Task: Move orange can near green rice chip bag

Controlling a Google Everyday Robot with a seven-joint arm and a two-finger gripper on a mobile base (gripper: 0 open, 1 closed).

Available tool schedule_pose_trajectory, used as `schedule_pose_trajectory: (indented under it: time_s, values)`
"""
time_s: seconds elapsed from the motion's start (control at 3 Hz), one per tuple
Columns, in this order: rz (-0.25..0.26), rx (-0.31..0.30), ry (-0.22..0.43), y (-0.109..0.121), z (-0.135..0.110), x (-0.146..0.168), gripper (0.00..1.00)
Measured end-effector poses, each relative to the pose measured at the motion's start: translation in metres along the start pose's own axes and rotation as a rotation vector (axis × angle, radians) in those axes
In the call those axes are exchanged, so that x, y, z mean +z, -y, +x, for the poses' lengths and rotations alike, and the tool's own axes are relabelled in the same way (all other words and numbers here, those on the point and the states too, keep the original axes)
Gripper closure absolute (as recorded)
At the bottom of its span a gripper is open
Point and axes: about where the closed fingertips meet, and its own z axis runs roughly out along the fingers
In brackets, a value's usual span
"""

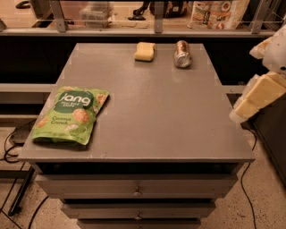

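Note:
The orange can (182, 54) lies on its side at the far edge of the grey table (152, 112), right of centre, its silver end facing me. The green rice chip bag (71, 114) lies flat at the table's front left, with "jang" lettering on a dark panel. My gripper (250, 100) hangs at the right edge of the view, beyond the table's right side, about level with the table's middle. It is far from both the can and the bag and holds nothing that I can see.
A pale yellow sponge block (145, 51) lies at the far edge, just left of the can. Drawers (136, 192) sit under the tabletop. A railing and shelf with packages (214, 13) run behind the table. Cables lie on the floor at left.

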Motion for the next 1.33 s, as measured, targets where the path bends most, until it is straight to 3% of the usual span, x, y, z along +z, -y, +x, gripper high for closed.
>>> schedule_pose_trajectory:
  time_s: [0.33,0.67,1.33]
  values:
    - [0.068,0.069,0.077,0.042,-0.015,0.023,0.0]
    - [0.068,0.069,0.077,0.042,-0.015,0.023,0.0]
    - [0.092,0.209,0.195,0.078,-0.035,0.054,0.0]
